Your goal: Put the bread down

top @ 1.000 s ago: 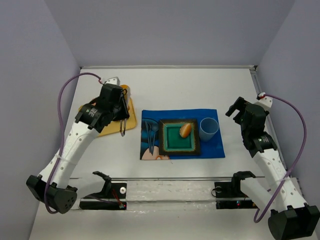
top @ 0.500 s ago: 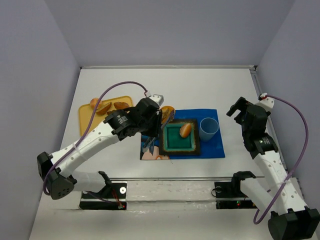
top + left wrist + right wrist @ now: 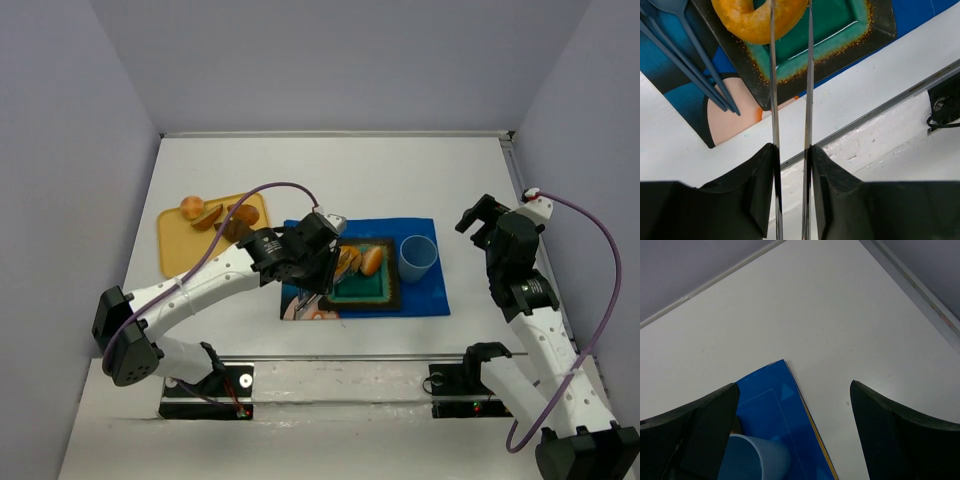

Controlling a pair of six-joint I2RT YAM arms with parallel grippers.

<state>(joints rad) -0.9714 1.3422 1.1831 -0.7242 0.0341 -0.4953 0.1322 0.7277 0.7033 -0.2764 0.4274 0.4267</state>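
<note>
Two left gripper fingers are clamped on tongs reaching to the bagel above the plate. Jaws of the right gripper are spread

Left arm: reaches from its base at the near left, forward and inward toward the middle, wrist tipped down.
Left tool: tongs, their long thin arms nearly parallel with a narrow gap, pinched on one side of the bagel.
Right arm: folded upright at the right side, wrist raised.
Right tool: fingers spread wide, gripping nothing.
</note>
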